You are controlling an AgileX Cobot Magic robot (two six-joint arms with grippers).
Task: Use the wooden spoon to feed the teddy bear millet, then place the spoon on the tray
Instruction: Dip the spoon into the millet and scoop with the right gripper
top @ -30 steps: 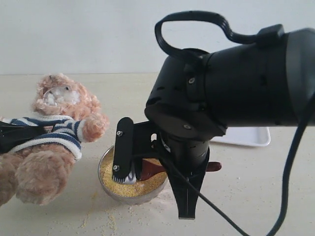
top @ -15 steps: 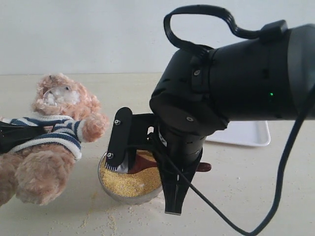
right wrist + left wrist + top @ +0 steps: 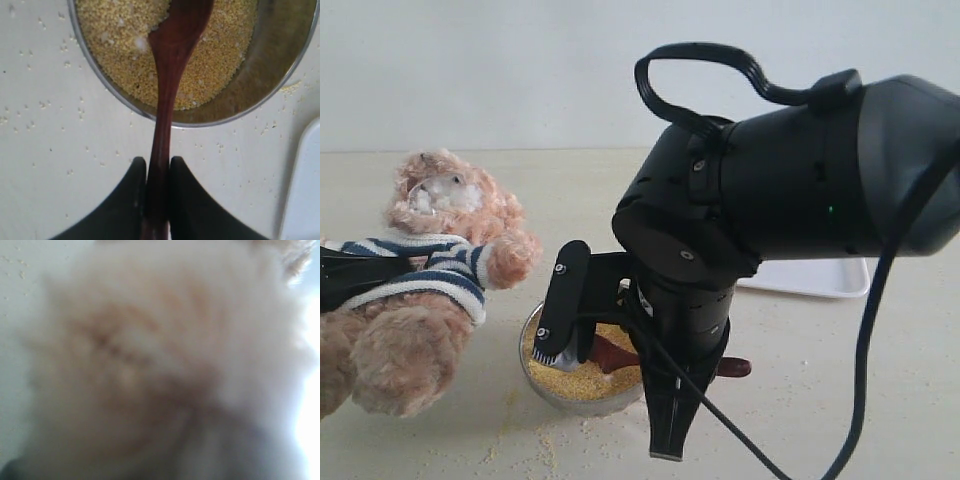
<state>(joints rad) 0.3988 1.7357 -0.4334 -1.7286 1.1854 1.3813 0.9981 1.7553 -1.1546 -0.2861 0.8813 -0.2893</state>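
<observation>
The teddy bear point(image 3: 440, 255) leans at the left of the exterior view. My left gripper point(image 3: 355, 278) is a dark shape clamped across its striped shirt. Blurred tan fur point(image 3: 150, 355) fills the left wrist view and hides the jaws. A shiny metal bowl point(image 3: 552, 397) heaped with millet point(image 3: 575, 378) stands just right of the bear. My right gripper point(image 3: 157, 162) is shut on the thin handle of the wooden spoon point(image 3: 172, 60), and the spoon's oval end lies in the millet point(image 3: 115, 45). The white tray point(image 3: 815, 278) lies behind my right arm, mostly hidden.
My bulky black right arm point(image 3: 790, 200) and its cable point(image 3: 865, 330) block the middle and right of the exterior view. Loose grains are scattered on the pale table point(image 3: 520, 445) around the bowl. A tray corner point(image 3: 305, 190) shows close beside the bowl.
My right arm has shifted a little left and tilted down, and the spoon now sits lower in the bowl. The bear and my left gripper have not moved.
</observation>
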